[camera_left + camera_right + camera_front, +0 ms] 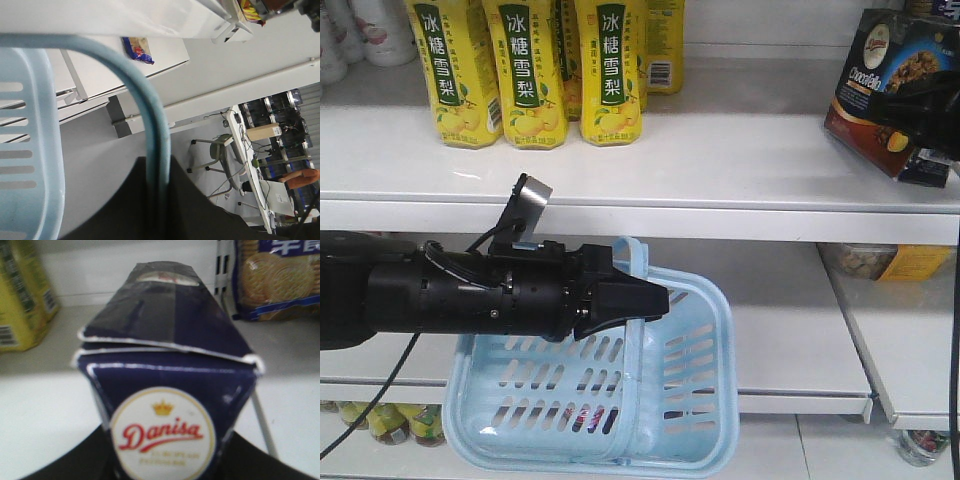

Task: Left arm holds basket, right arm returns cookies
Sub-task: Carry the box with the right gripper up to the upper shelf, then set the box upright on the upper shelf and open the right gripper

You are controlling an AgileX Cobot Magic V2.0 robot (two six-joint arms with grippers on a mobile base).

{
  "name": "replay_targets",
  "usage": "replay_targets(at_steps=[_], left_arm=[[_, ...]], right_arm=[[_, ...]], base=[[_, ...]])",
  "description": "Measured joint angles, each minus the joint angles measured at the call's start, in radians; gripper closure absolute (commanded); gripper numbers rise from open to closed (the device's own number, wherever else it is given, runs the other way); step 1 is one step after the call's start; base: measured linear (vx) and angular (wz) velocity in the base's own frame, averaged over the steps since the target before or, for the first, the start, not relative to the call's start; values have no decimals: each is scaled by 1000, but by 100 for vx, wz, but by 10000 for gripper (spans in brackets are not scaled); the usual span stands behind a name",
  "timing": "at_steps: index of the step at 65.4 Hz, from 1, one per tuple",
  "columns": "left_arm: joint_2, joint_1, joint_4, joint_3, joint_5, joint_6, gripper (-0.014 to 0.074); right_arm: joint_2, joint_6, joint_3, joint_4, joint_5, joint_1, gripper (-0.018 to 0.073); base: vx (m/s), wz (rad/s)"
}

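Note:
The light blue basket (600, 400) hangs tilted in front of the lower shelves by its hoop handle (638, 262). My left gripper (655, 300), at the end of the thick black left arm (440, 295), is shut on that handle. In the left wrist view the handle (150, 110) runs down between the dark jaws of the left gripper (159, 175). The cookies (880, 85), a navy-and-brown box, lean tilted over the top shelf at the far right, with my right gripper (928, 108) shut on them. The right wrist view shows the cookies (165, 335) end-on, round logo facing me, between the right gripper (164, 452) jaws.
Yellow drink cartons (530, 70) stand in a row on the top shelf (640, 190), left of the cookies. A blue biscuit packet (275, 275) lies at the back right of that shelf. Packets (890, 262) sit on the lower right shelf. Jars (390, 425) stand low left.

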Motion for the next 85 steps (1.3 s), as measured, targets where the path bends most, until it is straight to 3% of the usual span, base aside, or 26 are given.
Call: replay_targets(at_steps=[24,45,53,85], left_arm=[[0,0,0,0,0,1,599],[0,0,0,0,0,1,599],[0,0,0,0,0,1,599],[0,0,0,0,-1,1,599]], right_arm=[[164,26,-12,-136,-204,-19,351],[166,37,-7,-164,-198,-19,18],[140,41,-5,-147,-174,-19,-66],[3,9,87,-121,-50,87,-29]], base=[[0,0],[0,0],[0,0],[0,0]])
